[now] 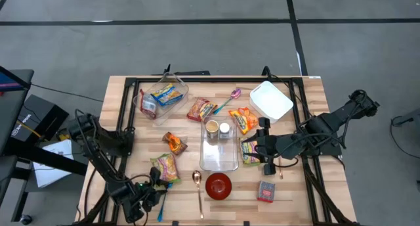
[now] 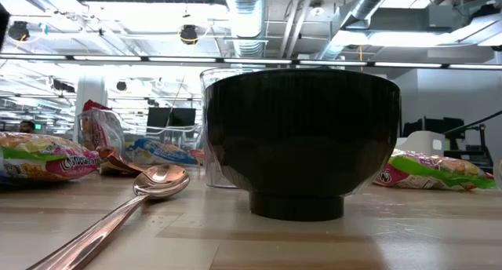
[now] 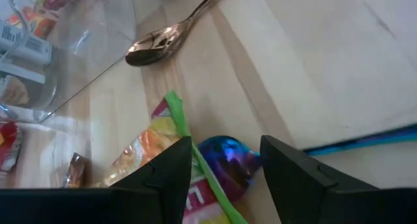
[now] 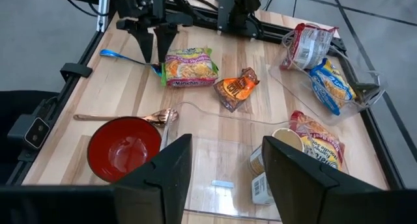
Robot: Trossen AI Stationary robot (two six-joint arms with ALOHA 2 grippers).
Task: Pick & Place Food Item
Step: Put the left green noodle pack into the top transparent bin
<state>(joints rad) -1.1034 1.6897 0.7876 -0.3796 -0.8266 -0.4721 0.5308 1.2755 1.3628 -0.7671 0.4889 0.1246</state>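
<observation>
wooden table (image 1: 308,186) holds clear tray (image 1: 220,157) at centre, red bowl (image 1: 218,185) just in front. noodle packet (image 1: 165,167) lies near front left corner, blue spoon (image 3: 225,160) touching its edge. left gripper (image 1: 156,186) beside packet, fingers apart, straddling spoon bowl, gripping nothing. right gripper (image 1: 264,146) to the right of tray, fingers apart, empty.

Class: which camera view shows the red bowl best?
Right wrist view: the red bowl shows whole, inside empty. High view shows it small; low view only its dark side; left wrist view misses it.
</observation>
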